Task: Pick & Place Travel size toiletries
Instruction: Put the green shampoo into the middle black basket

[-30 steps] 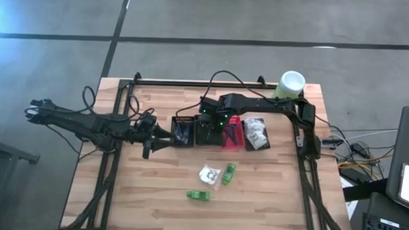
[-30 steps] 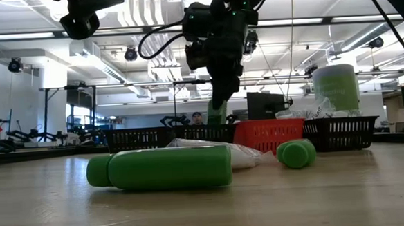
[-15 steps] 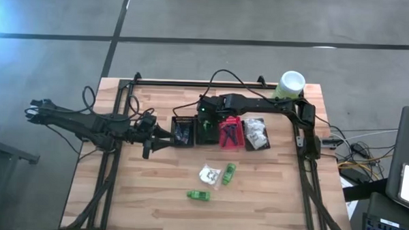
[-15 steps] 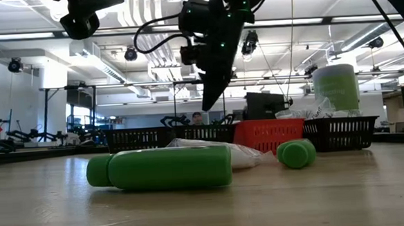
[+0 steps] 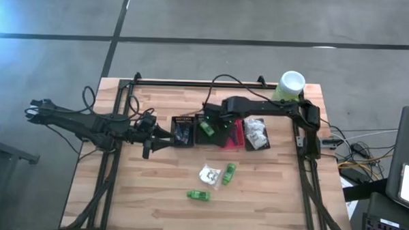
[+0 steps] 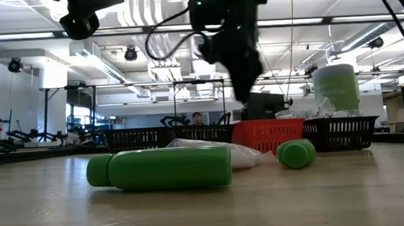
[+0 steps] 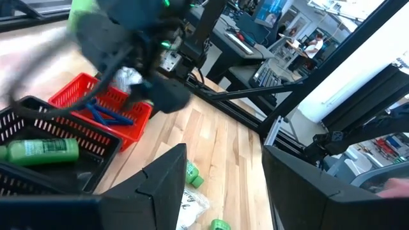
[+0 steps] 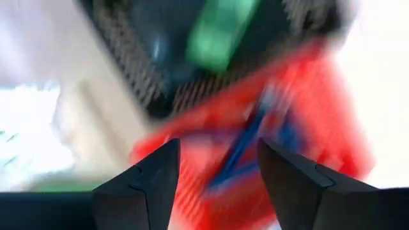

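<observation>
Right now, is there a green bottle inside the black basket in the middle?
Yes, the high view shows a green bottle lying in the middle black basket, next to the red basket.

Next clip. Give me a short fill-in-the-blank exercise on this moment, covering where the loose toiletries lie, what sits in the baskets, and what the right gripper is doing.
1. The green bottle lying inside the black basket has the red basket on one side; that one holds thin ____ sticks.
2. Out on the bare table, ____ green bottles lie loose near a white packet.
3. The right gripper is open and holds ____.
4. The left gripper is ____.

Missing words: blue; two; nothing; open
</observation>
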